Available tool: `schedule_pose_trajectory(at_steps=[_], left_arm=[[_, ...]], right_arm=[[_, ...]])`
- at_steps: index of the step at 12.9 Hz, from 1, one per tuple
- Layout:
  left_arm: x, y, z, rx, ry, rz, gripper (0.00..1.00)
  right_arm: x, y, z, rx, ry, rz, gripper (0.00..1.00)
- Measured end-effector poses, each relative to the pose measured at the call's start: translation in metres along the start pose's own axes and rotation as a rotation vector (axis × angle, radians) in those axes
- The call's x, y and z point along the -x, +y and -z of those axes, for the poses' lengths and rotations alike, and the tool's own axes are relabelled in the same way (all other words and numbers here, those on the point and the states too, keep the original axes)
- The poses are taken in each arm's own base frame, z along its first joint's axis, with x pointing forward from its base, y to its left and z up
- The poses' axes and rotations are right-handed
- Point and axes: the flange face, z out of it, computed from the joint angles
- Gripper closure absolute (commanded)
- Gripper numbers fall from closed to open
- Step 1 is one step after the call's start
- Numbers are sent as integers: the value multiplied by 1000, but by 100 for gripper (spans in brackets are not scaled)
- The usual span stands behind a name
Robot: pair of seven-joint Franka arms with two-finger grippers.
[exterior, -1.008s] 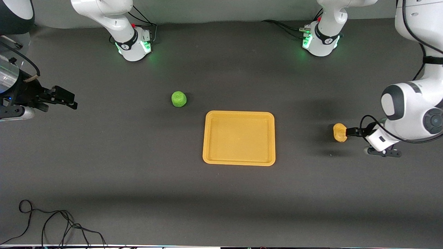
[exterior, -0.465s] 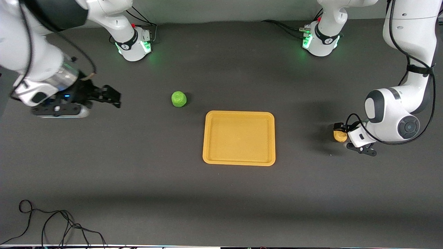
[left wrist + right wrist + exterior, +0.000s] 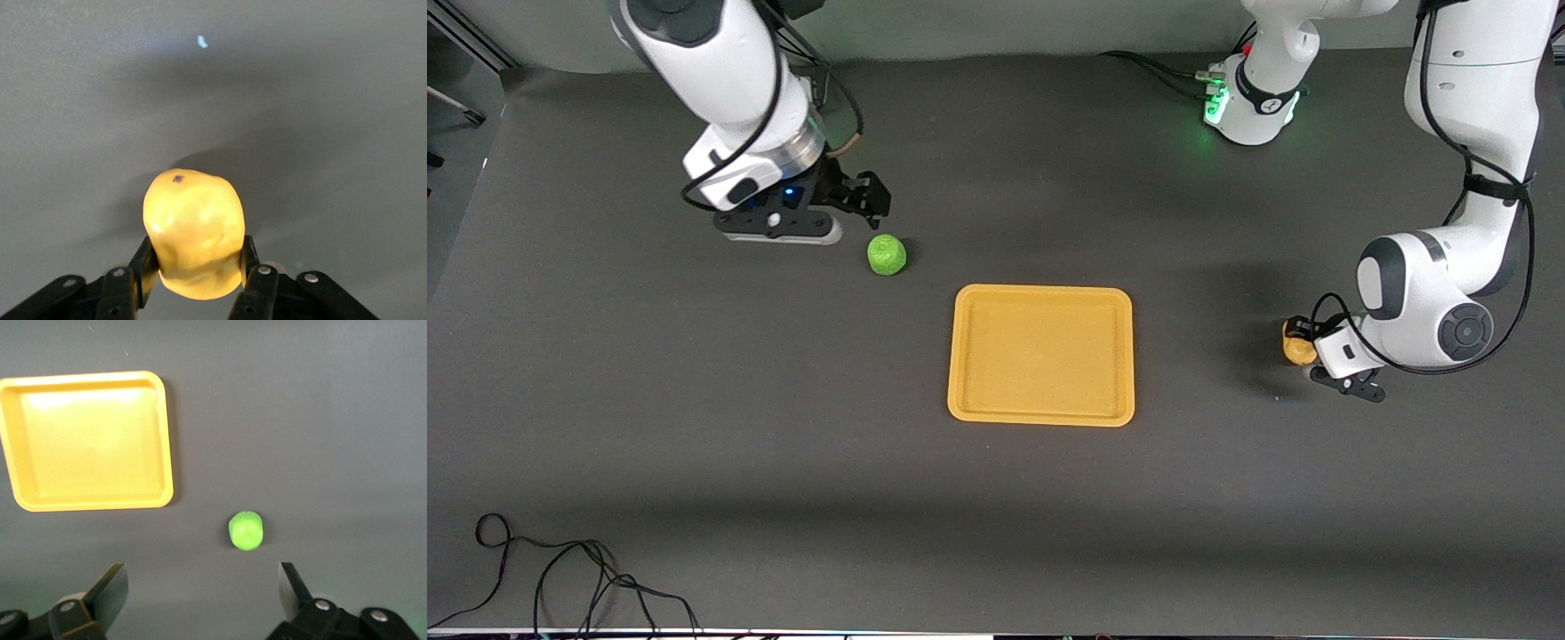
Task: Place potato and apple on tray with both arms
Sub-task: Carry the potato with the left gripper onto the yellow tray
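Observation:
The potato point(image 3: 1295, 347) is a yellow-orange lump low at the table, toward the left arm's end, beside the tray point(image 3: 1040, 413). My left gripper point(image 3: 1304, 341) is shut on the potato. In the left wrist view its fingers point(image 3: 144, 261) press both sides of the potato point(image 3: 193, 227). The green apple point(image 3: 887, 255) lies on the table, farther from the front camera than the tray. My right gripper point(image 3: 869, 196) is open and empty, up over the table just beside the apple. The right wrist view shows the apple point(image 3: 246, 531) ahead of that open gripper point(image 3: 203, 587), and the tray point(image 3: 87, 503) with nothing in it.
A loose black cable point(image 3: 560, 573) lies near the table's front edge at the right arm's end. The left arm's green-lit base point(image 3: 1249, 107) stands at the back. The left arm's wrist point(image 3: 1432, 302) hangs low beside the potato.
My right arm has swung in from its end of the table to just beside the apple, gripper open. My left gripper has pushed in around the potato and shut on it.

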Motion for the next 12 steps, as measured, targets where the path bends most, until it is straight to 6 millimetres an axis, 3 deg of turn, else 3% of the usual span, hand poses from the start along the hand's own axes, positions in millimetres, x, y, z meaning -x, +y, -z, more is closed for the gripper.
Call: schedule_pose_trajectory(at_steps=[1,2,4,5,6,7,8,12], left_arm=[[-1,13,22,11,-4,34,100],[-5,38,51,15,2,78,100],[-28,127,97,4,33,167,100],[-40,181,101,-6,43,196,100],[-49,231,94,-14,39,219,100],[-55,269,79,-20,29,230,100],[-63,292,59,-26,28,238,100],[-95,317,-5,-30,76,299,100]], right_arm=[[6,7,-6,2,0,-4,0],[16,15,-12,1,3,-5,0],[41,27,-30,-1,12,-8,0],[56,28,-45,-1,15,-14,0],[70,26,-61,2,15,-13,0],[81,24,-75,8,14,-9,0],[87,24,-87,9,16,-7,0],[86,36,-128,25,26,-12,0]])
